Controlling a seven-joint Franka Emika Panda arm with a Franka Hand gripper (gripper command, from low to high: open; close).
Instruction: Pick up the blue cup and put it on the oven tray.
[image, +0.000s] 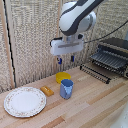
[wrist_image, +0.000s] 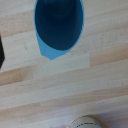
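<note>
The blue cup stands upright on the wooden table, in front of a flat yellow bowl. My gripper hangs well above the cup, open, its two blue-tipped fingers apart with nothing between them. In the wrist view I look straight down into the blue cup, and its spout points toward the plate side. The oven tray is a dark wire rack sticking out of the toaster oven at the exterior view's right, some way from the cup.
A white floral-rimmed plate lies at the exterior view's left; it is out of the wrist view. A small orange object lies between plate and cup. A woven screen stands behind the table.
</note>
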